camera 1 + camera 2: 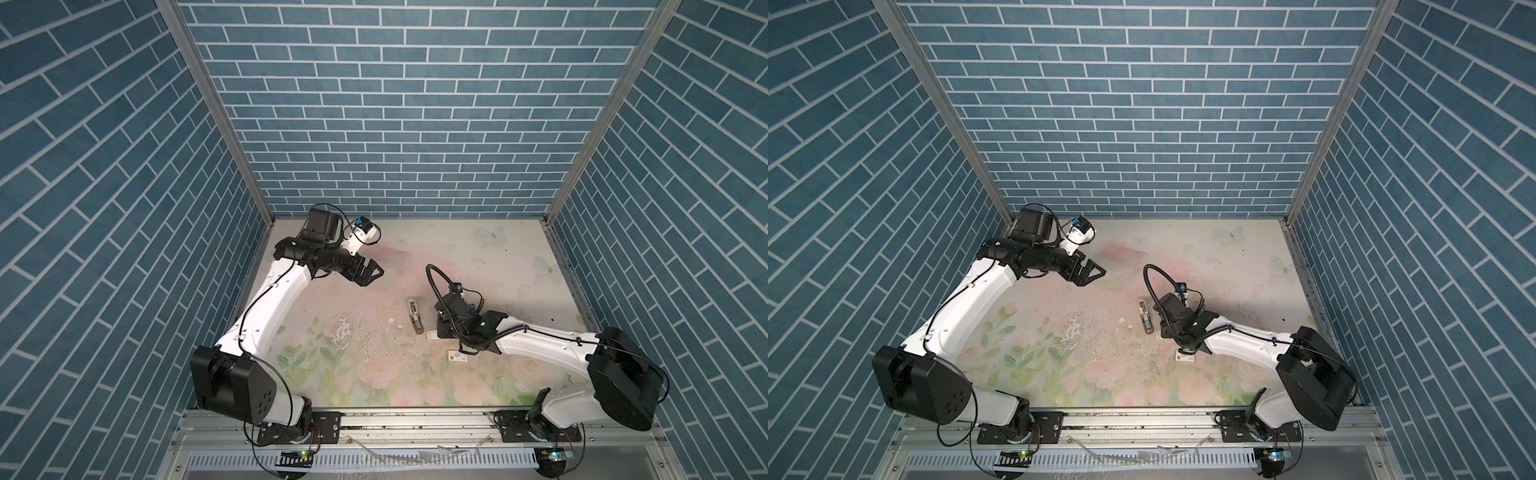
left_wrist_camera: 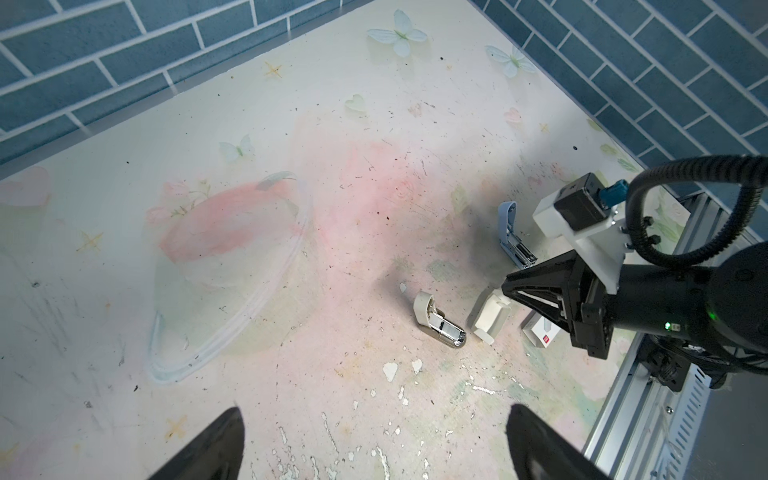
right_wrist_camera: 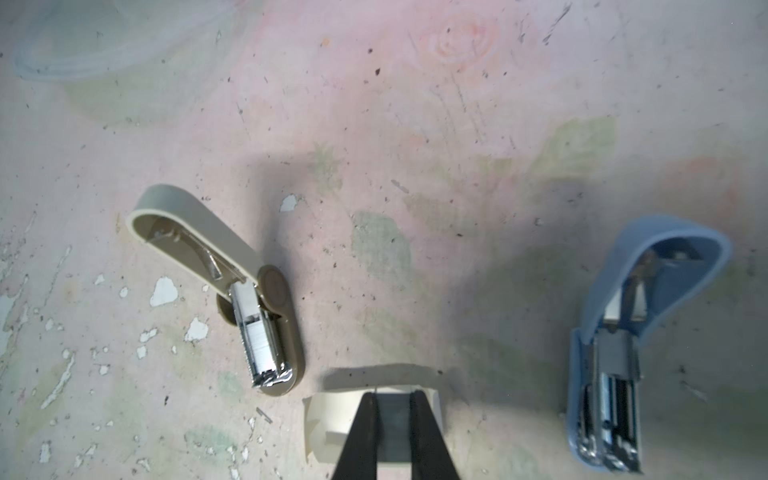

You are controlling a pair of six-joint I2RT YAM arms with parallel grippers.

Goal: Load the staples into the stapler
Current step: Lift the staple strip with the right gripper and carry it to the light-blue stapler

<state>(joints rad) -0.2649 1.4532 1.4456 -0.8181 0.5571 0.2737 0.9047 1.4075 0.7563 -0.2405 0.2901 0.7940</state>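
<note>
Left pincer [image 1: 374, 276] hanging released, right pincer [image 3: 393, 397] clenching on the staples [image 3: 392, 428].
At far left the left pincer is hovering above the surface [image 1: 332, 299], jaws spread wide. Mid-surface, a beige stapler [image 3: 270, 291] is lying open with its metal channel showing. Just beside it the right pincer is above the cream tray [image 3: 328, 419], its fingers clamping the grey staples lifted out of it. A blue stapler [image 3: 615, 353] is lying open on the tray's other side.
</note>
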